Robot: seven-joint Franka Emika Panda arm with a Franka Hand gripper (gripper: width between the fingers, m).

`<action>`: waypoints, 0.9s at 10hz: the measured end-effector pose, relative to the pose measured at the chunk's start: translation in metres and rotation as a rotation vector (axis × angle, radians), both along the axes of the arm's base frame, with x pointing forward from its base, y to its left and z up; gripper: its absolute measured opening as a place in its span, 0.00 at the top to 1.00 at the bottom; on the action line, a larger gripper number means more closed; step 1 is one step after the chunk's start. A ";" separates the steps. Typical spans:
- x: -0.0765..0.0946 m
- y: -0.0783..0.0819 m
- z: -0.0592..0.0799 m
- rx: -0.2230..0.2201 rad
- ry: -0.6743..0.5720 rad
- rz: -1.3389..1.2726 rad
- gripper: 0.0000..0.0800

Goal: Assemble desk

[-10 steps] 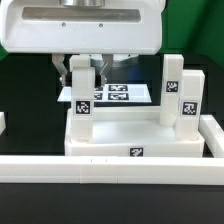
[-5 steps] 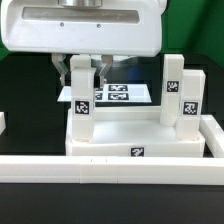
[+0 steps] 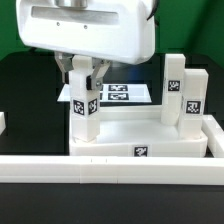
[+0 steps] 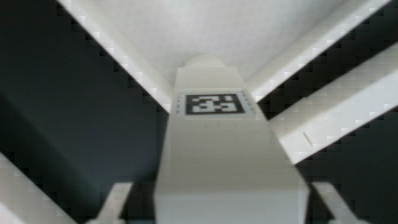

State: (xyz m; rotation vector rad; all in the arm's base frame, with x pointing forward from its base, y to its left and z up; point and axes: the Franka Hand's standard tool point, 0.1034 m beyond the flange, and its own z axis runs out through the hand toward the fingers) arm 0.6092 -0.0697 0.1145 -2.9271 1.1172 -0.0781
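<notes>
On my exterior feed, starting from that view's left, I see the tool (image 3: 84, 72) closed on a leg (image 3: 85, 110), its two fingers (image 3: 76, 75) pinching the leg's upper end from either side. The leg stands upright at the near-left corner of the desk top (image 3: 120, 135), its tag facing me; I cannot tell whether its foot is seated in the corner socket or only resting there. On the wrist feed the same leg (image 4: 214, 150) runs straight away from the camera, tag showing, with a finger (image 4: 116, 205) flanking it on each side.

Behind the top, the marker board (image 3: 135, 95) lies flat on the black surface (image 3: 25, 85).

Toward the exterior view's right, two more legs stand upright on the top: one at the far corner (image 3: 173, 85) and one at the near corner (image 3: 191, 100). A long white rail (image 3: 100, 170) crosses the foreground in front of the top.
</notes>
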 end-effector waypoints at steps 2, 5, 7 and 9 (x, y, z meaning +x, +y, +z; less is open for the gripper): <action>0.000 0.002 -0.001 0.017 -0.003 -0.229 0.64; 0.002 0.005 -0.001 0.041 -0.010 -0.451 0.64; 0.002 0.006 -0.001 0.042 -0.010 -0.475 0.64; 0.002 0.006 -0.001 0.039 -0.011 -0.419 0.49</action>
